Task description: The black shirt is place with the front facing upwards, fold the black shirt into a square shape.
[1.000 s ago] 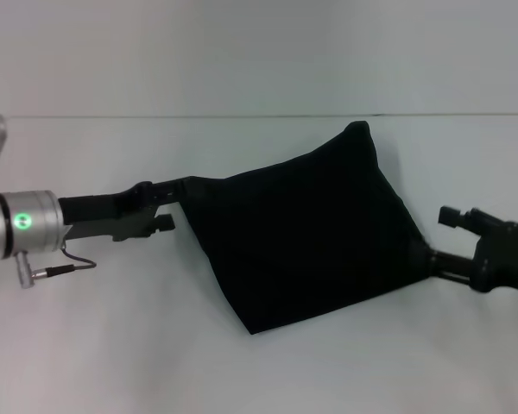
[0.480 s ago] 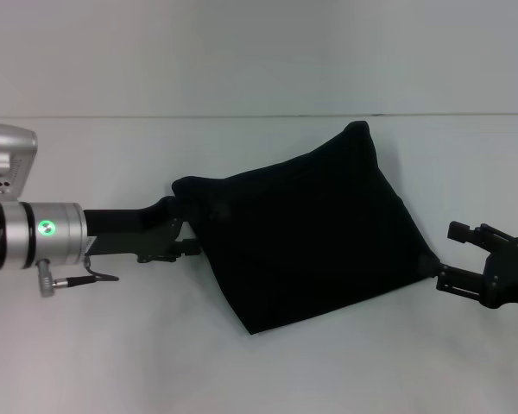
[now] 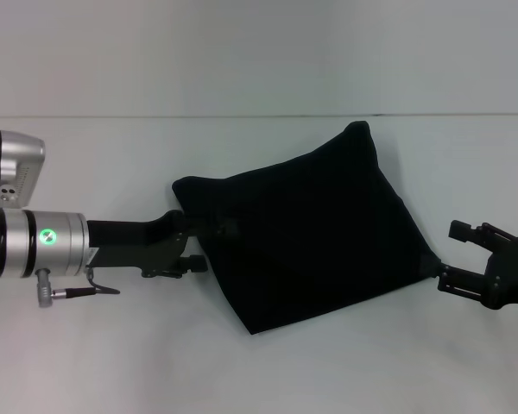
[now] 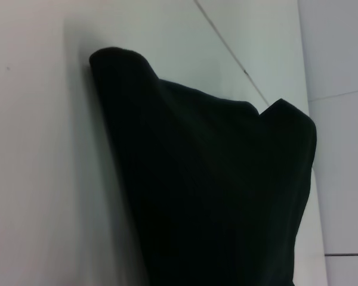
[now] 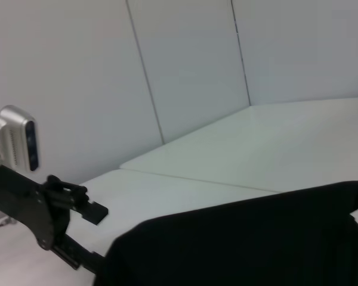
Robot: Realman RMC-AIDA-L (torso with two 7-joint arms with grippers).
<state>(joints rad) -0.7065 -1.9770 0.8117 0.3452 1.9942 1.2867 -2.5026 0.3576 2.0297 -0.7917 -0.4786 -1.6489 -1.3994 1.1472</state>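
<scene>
Since a second ago the left gripper (image 3: 209,246) has pushed in toward the black shirt (image 3: 311,237) and now sits right at its left edge, fingers spread with nothing pinched, while the right gripper (image 3: 453,259) has barely moved and is still right at the shirt's right corner, fingers apart and holding nothing. Shirt itself is lying folded into a rough tilted four-sided shape in the middle of the white table (image 3: 112,362), plain black side up, one corner pointing away from the robot and one bulgy corner by the left gripper.
</scene>
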